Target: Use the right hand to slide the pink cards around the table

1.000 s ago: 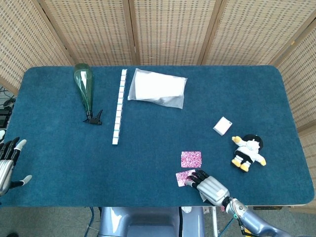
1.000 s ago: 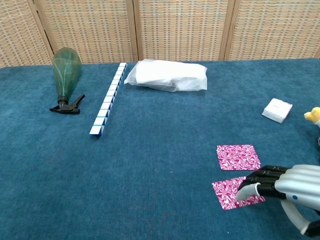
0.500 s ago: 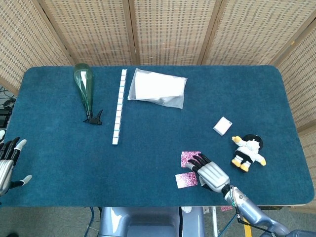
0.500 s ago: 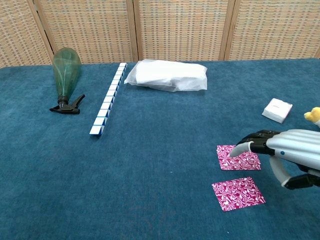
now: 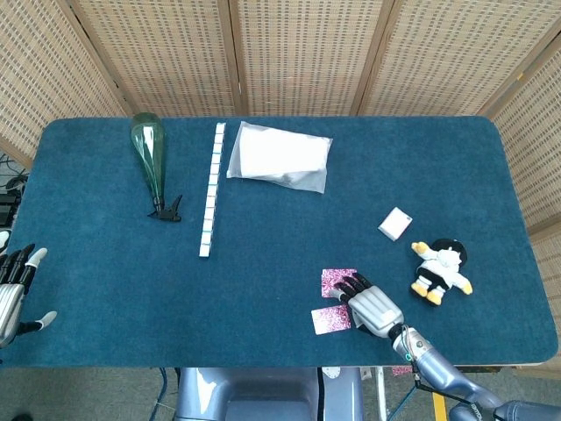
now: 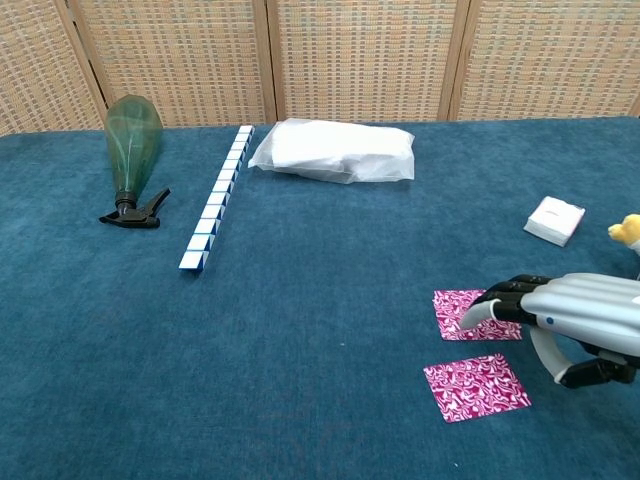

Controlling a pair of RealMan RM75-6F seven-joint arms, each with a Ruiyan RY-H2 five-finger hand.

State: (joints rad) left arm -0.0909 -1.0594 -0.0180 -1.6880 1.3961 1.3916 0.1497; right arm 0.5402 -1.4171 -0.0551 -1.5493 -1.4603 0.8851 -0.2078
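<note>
Two pink patterned cards lie near the table's front right. The farther card (image 5: 334,278) (image 6: 456,310) is partly covered by my right hand (image 5: 372,305) (image 6: 570,318), whose fingertips rest on its right part with the fingers half bent, curving down. The nearer card (image 5: 330,320) (image 6: 476,387) lies free just in front of the hand, apart from it. My left hand (image 5: 12,289) sits at the table's left front edge, fingers apart, holding nothing; only the head view shows it.
A plush penguin toy (image 5: 441,270) lies right of the right hand, a small white box (image 5: 395,224) (image 6: 555,219) beyond it. At the back are a white bag (image 5: 280,156) (image 6: 337,150), a row of blue-white tiles (image 5: 211,189) (image 6: 217,199) and a green spray bottle (image 5: 152,160) (image 6: 131,150).
My right hand left the nearer card, rose and moved back over the farther card, then came down with its fingertips on it. The left hand has not moved.
</note>
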